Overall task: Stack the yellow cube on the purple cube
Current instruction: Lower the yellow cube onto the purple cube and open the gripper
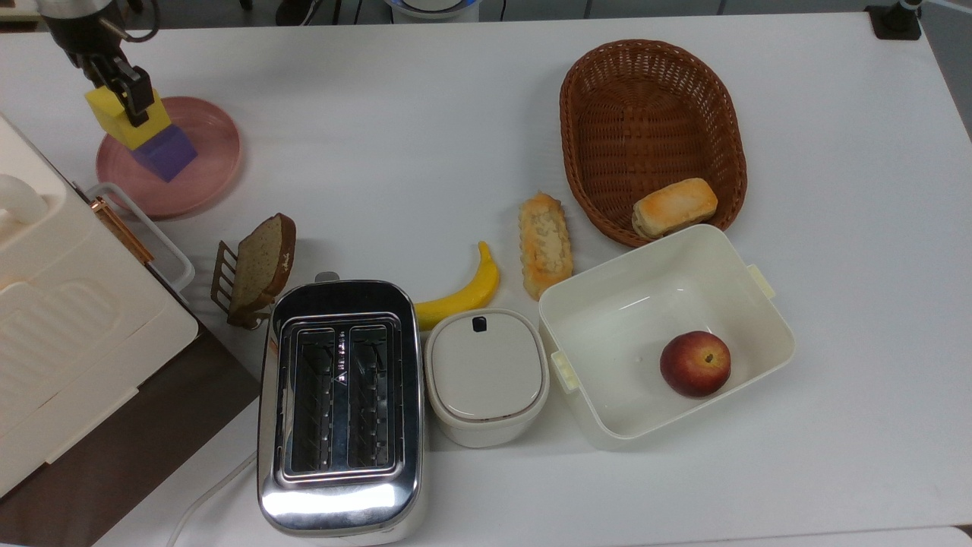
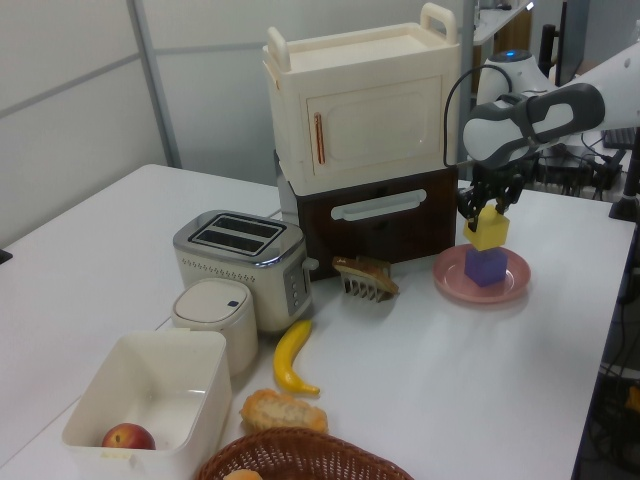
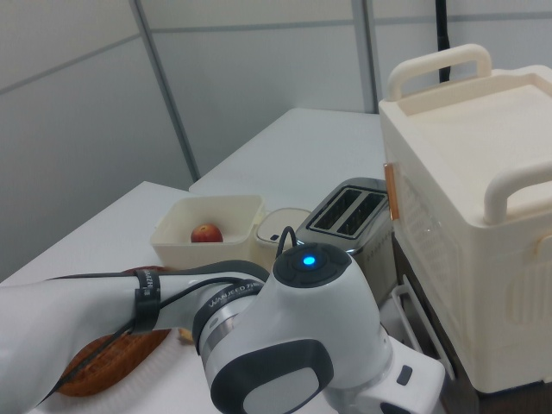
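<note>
The yellow cube (image 1: 121,115) is covering part of the purple cube (image 1: 168,154) in the top view, and the gripper (image 1: 129,90) is hiding part of the yellow cube's top. The top view's left edge is cutting off the cream cabinet (image 1: 68,319). The left view's bottom edge is cropping the wicker basket (image 2: 300,458). In the right view the arm (image 3: 285,354) is blocking the table's near edge.

Yellow cube (image 2: 487,231) atop purple cube (image 2: 486,266)

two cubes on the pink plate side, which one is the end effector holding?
The yellow cube. The end effector is shut on it, directly above the purple cube, which sits free on the pink plate.
</note>
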`<state>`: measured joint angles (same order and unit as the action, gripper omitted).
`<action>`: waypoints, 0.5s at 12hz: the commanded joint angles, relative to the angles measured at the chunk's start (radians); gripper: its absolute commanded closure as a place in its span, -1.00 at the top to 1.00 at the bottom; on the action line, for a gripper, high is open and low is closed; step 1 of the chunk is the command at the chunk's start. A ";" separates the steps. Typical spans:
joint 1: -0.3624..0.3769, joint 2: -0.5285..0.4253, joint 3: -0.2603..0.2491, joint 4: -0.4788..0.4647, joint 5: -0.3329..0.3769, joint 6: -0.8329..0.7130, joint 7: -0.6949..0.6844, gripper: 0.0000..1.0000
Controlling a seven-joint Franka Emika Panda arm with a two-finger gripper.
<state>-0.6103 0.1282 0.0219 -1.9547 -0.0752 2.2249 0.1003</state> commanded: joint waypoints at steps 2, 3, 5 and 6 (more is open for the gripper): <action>0.009 0.010 0.007 -0.001 -0.008 0.010 -0.020 -0.99; 0.009 0.010 0.007 -0.009 -0.009 0.009 -0.022 -0.99; 0.007 0.007 0.007 -0.021 -0.011 0.007 -0.039 -0.99; 0.009 0.007 0.007 -0.021 -0.011 0.009 -0.039 -0.99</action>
<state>-0.6075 0.1472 0.0315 -1.9577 -0.0754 2.2249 0.0837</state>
